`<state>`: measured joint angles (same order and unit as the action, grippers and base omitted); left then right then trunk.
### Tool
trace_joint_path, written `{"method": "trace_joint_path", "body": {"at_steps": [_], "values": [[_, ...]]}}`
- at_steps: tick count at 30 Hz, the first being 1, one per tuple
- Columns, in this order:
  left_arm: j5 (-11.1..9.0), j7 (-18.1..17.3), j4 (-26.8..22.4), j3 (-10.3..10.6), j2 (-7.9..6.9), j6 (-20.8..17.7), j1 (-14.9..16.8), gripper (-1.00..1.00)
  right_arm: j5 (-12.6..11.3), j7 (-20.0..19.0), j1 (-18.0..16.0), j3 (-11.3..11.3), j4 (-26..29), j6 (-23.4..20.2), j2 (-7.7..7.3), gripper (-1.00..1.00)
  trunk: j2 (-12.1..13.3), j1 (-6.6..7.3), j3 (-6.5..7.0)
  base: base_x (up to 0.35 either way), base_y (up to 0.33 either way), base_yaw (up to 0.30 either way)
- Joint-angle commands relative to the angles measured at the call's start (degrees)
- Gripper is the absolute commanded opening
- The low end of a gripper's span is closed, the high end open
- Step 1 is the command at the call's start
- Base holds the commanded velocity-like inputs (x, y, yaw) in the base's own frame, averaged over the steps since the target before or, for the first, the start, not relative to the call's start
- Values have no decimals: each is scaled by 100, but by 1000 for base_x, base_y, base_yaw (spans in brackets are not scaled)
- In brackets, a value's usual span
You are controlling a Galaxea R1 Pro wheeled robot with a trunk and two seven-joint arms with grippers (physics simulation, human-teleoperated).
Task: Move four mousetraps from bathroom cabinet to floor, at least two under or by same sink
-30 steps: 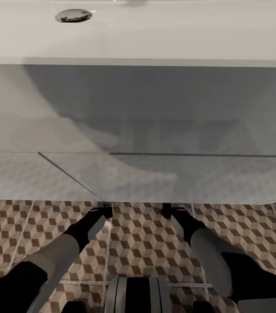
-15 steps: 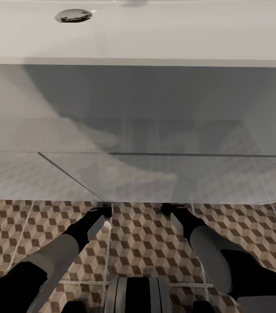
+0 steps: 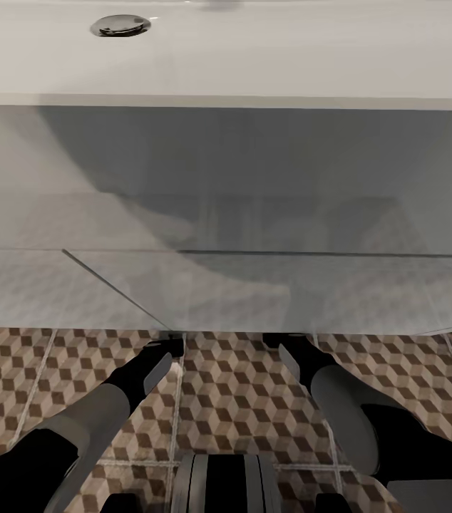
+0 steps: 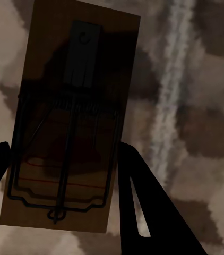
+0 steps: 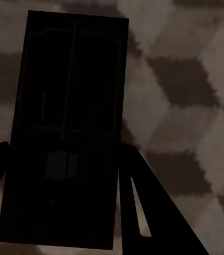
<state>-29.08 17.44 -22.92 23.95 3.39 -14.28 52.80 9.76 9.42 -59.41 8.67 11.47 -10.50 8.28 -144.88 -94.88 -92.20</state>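
While the left arm [image 3: 122, 392] kept its place across the three head-view frames, the right arm [image 3: 326, 385] had moved slightly forward and inward, its dark wrist end sitting a touch higher and nearer the middle than a second before. The camera itself had not shifted: the sink [image 3: 254, 57], its chrome drain [image 3: 120, 26] and the white vanity [image 3: 226, 214] below it lay exactly where they were.

Both arms reached forward over the bathroom floor [image 3: 233, 399], their ends passing under the vanity's lower edge.

In the left wrist view, a mousetrap [image 4: 69, 122] lay between the fingers of the left gripper [image 4: 64, 175], which were clamped on its long sides. It was a flat brown wooden slab with a dark rectangular plate near its far end, a coiled spring across the middle, a wire bow and thin red lines near the fingers.

In the right wrist view, the right gripper [image 5: 61, 175] was likewise closed on a second mousetrap [image 5: 69, 106], which looked almost black in shadow, with only faint wire outlines showing. Patterned tiles lay blurred behind both.
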Motion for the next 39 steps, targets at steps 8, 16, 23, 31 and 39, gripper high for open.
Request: {"method": "trace_joint_path", "body": {"at_steps": [8,16,23,31,39], "values": [[-45,49,-11,48,3,-17,2,-100,43,-12,-57,47,6,-31,1,-100,-1,1,-3,0,0,0],[-53,49,-21,48,2,-14,2,-100,44,-27,-78,47,3,-31,7,-100,-1,1,-3,0,0,0],[-47,74,-91,33,-77,-16,31,-100,44,-35,-79,47,4,-31,7,-100,-1,1,-3,0,0,0],[-45,67,-152,-137,-173,-22,166,-100,44,-37,-79,47,4,-31,46,-100,-1,1,-3,0,0,0],[-45,66,-180,-162,-244,-22,261,-100,44,-37,-79,47,5,-31,51,-100,-1,1,-3,0,0,0]]}}
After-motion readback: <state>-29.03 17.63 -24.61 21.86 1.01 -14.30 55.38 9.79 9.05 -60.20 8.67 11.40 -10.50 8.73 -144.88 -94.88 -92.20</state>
